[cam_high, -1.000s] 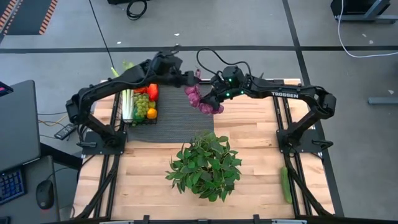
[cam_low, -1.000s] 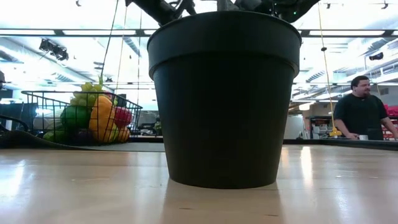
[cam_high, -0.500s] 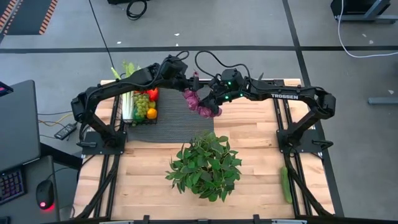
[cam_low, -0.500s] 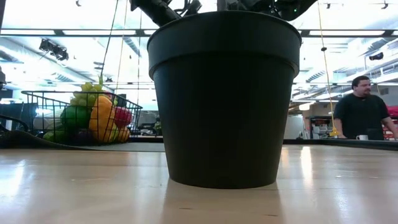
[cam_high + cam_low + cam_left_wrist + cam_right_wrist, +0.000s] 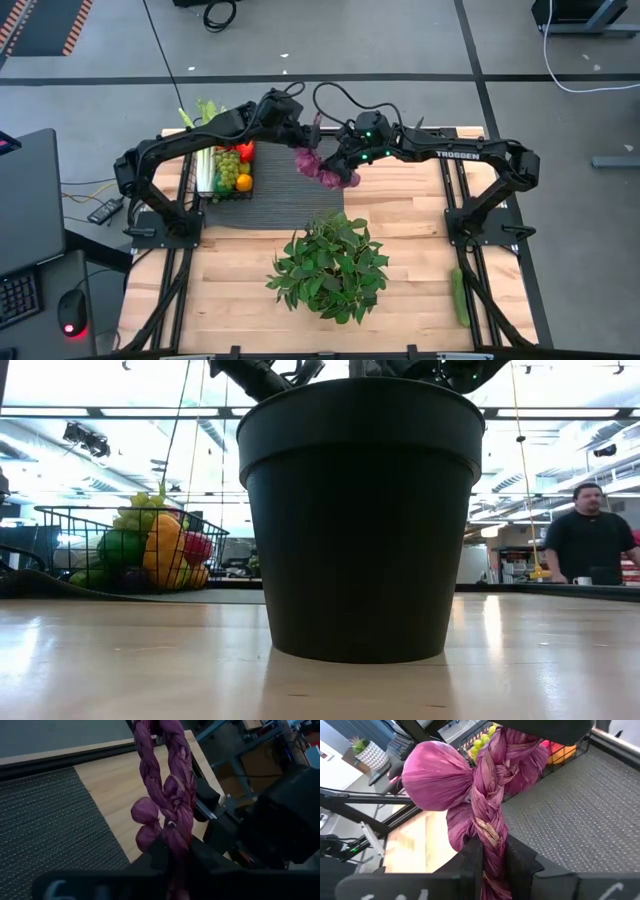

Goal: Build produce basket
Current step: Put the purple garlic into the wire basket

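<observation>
Purple bulb string (image 5: 322,166) hangs above the ribbed mat (image 5: 295,185), stretched between both arms, which reach inward from either side. The left claw (image 5: 172,862) is clamped on one end, the right claw (image 5: 489,855) on the other. The basket (image 5: 228,170) of produce (image 5: 155,550) sits at the mat's left edge. A potted plant (image 5: 330,262) crowds the desk (image 5: 420,240) nearer the front, probably clear of the arms.

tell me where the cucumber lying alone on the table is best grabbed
Grip the cucumber across its middle, coming straight down from above. It lies flat and alone near the table's right edge by the frame rail, long axis running front to back, so a claw closing across its narrow width should fit. Both claws look busy on the purple bulb string; the right claw is nearer.
</observation>
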`<action>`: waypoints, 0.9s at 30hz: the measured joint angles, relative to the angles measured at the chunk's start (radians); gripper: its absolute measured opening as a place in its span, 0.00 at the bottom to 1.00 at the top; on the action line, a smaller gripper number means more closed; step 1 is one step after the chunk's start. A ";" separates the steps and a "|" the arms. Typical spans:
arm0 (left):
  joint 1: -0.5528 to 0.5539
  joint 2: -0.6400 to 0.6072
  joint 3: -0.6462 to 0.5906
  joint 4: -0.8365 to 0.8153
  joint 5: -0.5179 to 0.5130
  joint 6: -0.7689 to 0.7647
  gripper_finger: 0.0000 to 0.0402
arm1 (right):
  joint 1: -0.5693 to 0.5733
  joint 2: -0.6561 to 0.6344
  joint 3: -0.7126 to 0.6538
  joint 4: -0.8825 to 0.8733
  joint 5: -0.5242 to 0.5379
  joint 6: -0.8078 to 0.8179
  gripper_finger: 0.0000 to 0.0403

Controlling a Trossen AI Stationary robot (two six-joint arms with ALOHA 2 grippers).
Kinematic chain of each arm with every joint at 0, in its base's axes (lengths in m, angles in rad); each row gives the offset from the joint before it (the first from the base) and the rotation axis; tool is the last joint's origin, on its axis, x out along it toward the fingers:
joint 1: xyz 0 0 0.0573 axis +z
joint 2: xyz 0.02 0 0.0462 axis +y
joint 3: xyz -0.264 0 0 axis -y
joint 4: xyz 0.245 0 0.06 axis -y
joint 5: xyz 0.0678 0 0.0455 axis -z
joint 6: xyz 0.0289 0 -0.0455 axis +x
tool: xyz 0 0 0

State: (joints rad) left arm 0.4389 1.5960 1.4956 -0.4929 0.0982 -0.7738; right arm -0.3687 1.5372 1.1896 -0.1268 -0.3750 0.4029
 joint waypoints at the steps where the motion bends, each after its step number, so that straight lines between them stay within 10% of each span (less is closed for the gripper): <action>1: 0.000 0.000 0.000 0.001 0.000 0.000 0.09 | 0.000 0.000 0.000 -0.001 0.010 -0.004 0.18; 27: 0.062 -0.111 0.000 -0.186 -0.009 0.058 0.09 | 0.007 -0.001 0.000 -0.155 -0.015 0.043 0.66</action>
State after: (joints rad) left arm 0.5014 1.4854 1.4956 -0.6785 0.0896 -0.7155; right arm -0.3618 1.5362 1.1900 -0.2817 -0.3902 0.4458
